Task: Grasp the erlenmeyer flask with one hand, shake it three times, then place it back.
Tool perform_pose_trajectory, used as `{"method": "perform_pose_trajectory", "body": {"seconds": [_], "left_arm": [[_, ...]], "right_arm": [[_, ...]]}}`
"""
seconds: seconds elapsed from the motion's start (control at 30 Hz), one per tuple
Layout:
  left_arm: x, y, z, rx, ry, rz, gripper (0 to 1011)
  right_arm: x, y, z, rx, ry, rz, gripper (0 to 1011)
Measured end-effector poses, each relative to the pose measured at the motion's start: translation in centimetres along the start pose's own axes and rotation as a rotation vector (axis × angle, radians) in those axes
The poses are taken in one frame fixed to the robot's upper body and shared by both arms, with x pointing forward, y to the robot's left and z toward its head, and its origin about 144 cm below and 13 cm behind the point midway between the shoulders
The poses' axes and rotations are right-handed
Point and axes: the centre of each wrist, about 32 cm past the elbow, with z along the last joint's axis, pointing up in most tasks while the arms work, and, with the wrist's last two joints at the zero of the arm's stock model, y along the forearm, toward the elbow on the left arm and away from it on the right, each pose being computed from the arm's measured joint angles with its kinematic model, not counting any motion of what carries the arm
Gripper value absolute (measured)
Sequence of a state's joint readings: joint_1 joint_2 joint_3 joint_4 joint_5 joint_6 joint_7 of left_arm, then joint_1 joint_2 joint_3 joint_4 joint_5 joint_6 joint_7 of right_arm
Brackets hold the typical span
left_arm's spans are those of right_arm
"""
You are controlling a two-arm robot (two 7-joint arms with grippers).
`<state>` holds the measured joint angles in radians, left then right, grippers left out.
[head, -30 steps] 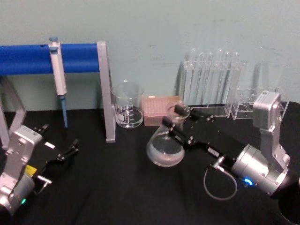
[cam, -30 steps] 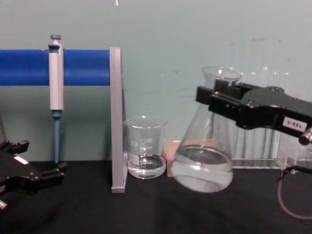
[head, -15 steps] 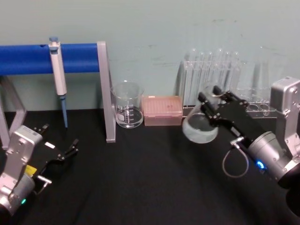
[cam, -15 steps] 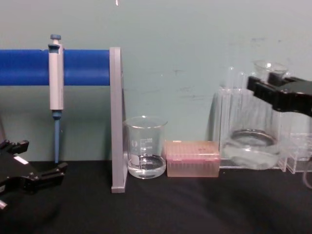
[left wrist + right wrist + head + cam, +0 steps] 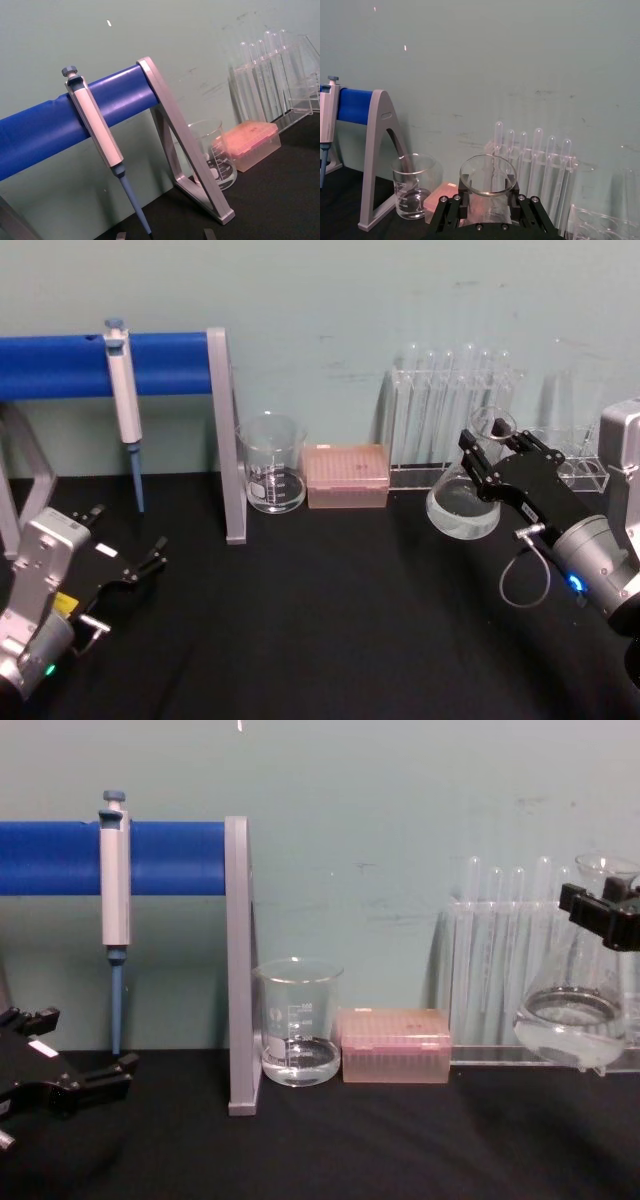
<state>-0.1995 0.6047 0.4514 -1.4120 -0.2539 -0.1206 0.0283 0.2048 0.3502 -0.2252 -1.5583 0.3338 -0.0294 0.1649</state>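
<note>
The erlenmeyer flask [image 5: 462,508] is clear glass with a little liquid in its wide base. It hangs slightly tilted just above the black table at the right, in front of the test tube rack. My right gripper [image 5: 491,454], the hand, is shut on its neck below the flared rim. From the chest the flask [image 5: 573,1026] shows at the right edge, with the gripper [image 5: 601,916] clamped on the neck. The right wrist view looks down on the flask's rim [image 5: 487,175] between the jaws. My left gripper [image 5: 128,531] rests open at the near left, parked.
A glass beaker [image 5: 271,480] and a pink tip box [image 5: 346,475] stand at the back centre. The test tube rack [image 5: 450,410] is behind the flask. A pipette [image 5: 124,390] hangs on the blue bar stand [image 5: 226,440] at the left.
My right gripper has swung the flask from the table's centre to the right, in front of the test tube rack. The left arm has not moved.
</note>
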Motion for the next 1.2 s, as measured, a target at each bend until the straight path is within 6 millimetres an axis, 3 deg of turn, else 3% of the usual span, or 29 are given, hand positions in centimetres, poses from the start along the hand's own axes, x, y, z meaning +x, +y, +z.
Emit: {"method": "perform_pose_trajectory", "body": {"seconds": [0.43, 1.2], "left_arm": [[0.0, 0.0, 0.0, 0.000, 0.000, 0.000, 1001], [0.0, 0.0, 0.0, 0.000, 0.000, 0.000, 1001]], "right_arm": [[-0.5, 0.2, 0.2, 0.002, 0.001, 0.097, 449], [-2.0, 0.3, 0.6, 0.050, -0.006, 0.544, 449]]}}
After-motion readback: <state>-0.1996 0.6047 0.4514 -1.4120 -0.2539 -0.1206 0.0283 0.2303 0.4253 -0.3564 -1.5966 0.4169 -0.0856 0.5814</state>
